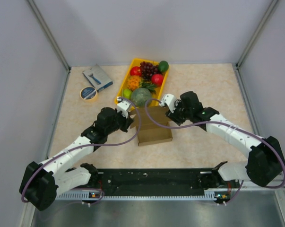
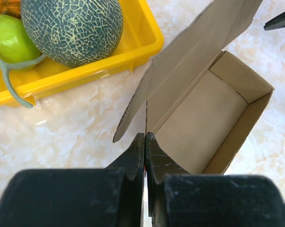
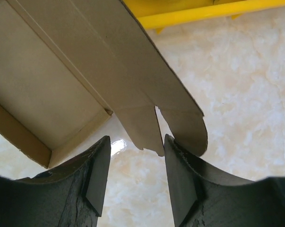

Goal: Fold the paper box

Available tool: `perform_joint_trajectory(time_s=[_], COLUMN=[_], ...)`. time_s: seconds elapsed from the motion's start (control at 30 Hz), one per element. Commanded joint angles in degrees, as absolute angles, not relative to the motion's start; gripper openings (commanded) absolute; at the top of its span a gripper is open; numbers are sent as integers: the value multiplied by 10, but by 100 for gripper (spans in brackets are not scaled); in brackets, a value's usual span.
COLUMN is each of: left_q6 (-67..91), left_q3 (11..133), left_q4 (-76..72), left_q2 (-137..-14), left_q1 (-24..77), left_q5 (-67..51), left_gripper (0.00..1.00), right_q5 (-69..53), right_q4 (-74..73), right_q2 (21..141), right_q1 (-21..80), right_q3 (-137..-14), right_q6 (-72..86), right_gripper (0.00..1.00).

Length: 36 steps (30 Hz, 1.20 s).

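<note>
While our left pincer pinches the paper box, lying crosswise to the adjacent yellow tray, mouth up, our right pincer stands open.

Brown paper box partly folded, walls up, lid flap open, near tray.

The paper box was plain brown. The tray was bright yellow; the melon dark green with a pale netted pattern. The worktop was cream, marbled with beige veining. The left end effector and right end effector were black.
</note>
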<state>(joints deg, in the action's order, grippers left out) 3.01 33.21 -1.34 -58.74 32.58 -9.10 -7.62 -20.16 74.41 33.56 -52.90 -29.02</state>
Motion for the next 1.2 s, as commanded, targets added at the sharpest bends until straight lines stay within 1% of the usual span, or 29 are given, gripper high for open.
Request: perform_joint_trajectory(time_s=[0.0,0.1,0.13,0.2,0.23,0.3,0.33,0.43,0.57,0.7,0.8,0.93,1.1,1.13,1.17], left_q6=[25,24,23,24,24,24,24,25,29,32,31,31,42,49,79], left_q3=[335,335,334,333,333,333,334,335,336,337,337,339,347,351,355], left_q4=[-36,-37,-36,-36,-37,-36,-36,-38,-35,-34,-33,-25,-14,-11,-8], left_q2=[-575,-576,-575,-576,-576,-576,-577,-577,-583,-584,-581,-577,-574,-574,-576], left_q1=[328,328,328,328,328,327,328,329,330,335,337,340,347,348,349], left_q5=[-86,-86,-84,-83,-83,-83,-83,-82,-73,-70,-69,-63,-37,-23,8], left_gripper=[0,0,0,0,0,0,0,0,0,0,0,0,0,0,0], right_q5=[-88,-93,-90,-90,-91,-105,-112,-138,-173,-149,-124,-93,-64,-61,-53], right_q4=[-160,-152,-151,-149,-146,-143,-144,-148,-156,-159,-162,-167,-192,-206,-210], right_q2=[751,752,753,756,755,755,753,745,727,729,741,758,769,769,768], right_q1=[330,330,330,330,330,330,330,330,330,330,330,330,330,331,332], right_q3=[-519,-521,-523,-524,-521,-520,-520,-520,-518,-523,-534,-555,-577,-585,-588], right_q6=[-287,-277,-274,-269,-267,-258,-253,-230,-179,-112,-83,-47,15,28,46], right_gripper=[48,42,37,31,25,20,16,10,11,20,21,16,12,5,1])
